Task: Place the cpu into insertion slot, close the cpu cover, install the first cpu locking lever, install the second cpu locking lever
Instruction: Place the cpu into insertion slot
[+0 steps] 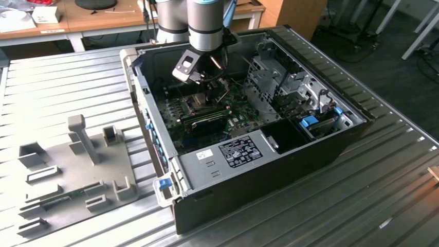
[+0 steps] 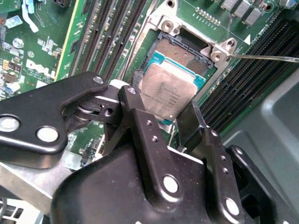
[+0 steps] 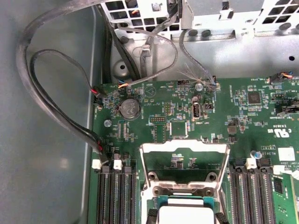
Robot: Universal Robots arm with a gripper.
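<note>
In the second wrist view my gripper is shut on the cpu, a silver-grey square chip pinched on two opposite edges by the black fingers. The chip hangs over the near part of the insertion slot, whose dark contact field shows beyond it. I cannot tell whether chip and slot touch. The cpu cover, a shiny frame, stands flipped open past the slot in the first wrist view, with the cpu below it. A thin locking lever sticks out sideways. In the exterior view the gripper reaches into the open computer case.
Long black memory slots flank the socket on both sides. Grey cables loop beside the board, and a metal drive cage stands at the exterior view's right. A grey fixture plate lies on the table at the exterior view's left.
</note>
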